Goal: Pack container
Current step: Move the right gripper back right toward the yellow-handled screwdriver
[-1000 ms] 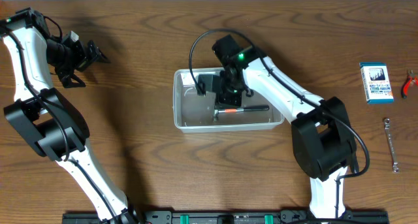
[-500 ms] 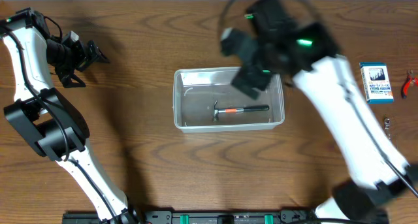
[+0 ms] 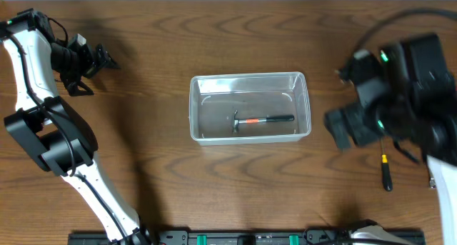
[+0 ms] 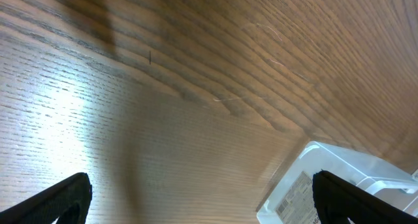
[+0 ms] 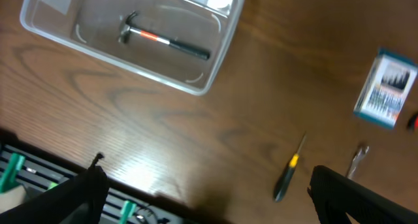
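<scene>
The clear plastic container [image 3: 196,102] sits mid-table and holds a small hammer [image 3: 263,120] with a black and orange handle. It also shows in the right wrist view [image 5: 219,54] with the hammer [image 5: 163,40] lying flat inside. My right gripper [image 3: 348,128] is blurred, well right of the container; in its wrist view [image 5: 209,201] the fingers are wide apart and empty. My left gripper [image 3: 106,58] is at the far left, open and empty [image 4: 209,208]; a container corner [image 4: 297,191] shows ahead of it.
A black and yellow screwdriver [image 3: 385,172] lies right of the container, also in the right wrist view [image 5: 287,177]. A blue box [image 5: 385,88], a wrench [image 5: 356,160] and a red pliers handle [image 5: 413,121] lie further right. A rail runs along the front edge [image 5: 39,172].
My right gripper was down in the container over the hammer, then lifted and swung fast to the right. The hammer stays in the container. The left arm has not moved.
</scene>
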Available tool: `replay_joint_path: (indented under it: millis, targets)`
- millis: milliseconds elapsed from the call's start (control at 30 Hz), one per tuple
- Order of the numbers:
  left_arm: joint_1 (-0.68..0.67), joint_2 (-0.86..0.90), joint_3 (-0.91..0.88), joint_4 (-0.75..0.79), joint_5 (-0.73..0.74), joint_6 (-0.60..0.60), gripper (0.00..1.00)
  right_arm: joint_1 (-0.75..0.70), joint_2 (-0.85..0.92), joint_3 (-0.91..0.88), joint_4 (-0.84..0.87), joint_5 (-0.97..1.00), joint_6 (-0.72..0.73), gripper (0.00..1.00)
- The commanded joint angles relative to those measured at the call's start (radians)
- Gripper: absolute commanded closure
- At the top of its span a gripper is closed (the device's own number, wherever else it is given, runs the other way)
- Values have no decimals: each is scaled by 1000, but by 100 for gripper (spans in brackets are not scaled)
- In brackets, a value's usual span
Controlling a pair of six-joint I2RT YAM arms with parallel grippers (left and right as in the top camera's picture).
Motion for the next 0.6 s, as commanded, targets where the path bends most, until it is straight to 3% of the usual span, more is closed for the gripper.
replay_joint_path:
  millis: [0, 133, 267, 400, 567]
  targets:
    - [4, -26, 19, 0, -5, -1, 2, -35, -128, -114, -7, 19, 126, 1]
    - [4, -26, 19, 0, -5, -1, 2, -88, -304, -278, 5, 29, 188, 1]
    - [4, -26, 19, 0, -5, -1, 2, -124, -395, -313, 74, 35, 271, 1]
    - [4, -26, 19, 0, -5, -1, 2, -145, -409, -312, 123, 105, 343, 1]
    - [4, -26, 19, 0, -5, -1, 2, -192, -340, -312, 23, 176, 372, 1]
